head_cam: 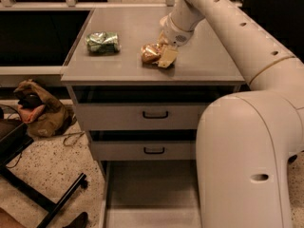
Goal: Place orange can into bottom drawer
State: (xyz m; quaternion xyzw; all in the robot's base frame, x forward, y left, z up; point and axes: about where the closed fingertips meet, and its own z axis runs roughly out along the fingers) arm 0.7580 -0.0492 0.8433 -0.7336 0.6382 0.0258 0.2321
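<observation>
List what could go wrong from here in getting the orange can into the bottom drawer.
1. The gripper is at the right side of the orange can, whose surface is crumpled. The grasp may slip, and the can could skid left toward the green can.
2. The bottom drawer is open but lies far below the cabinet top. A release from high up might bounce the can out onto the floor.
</observation>
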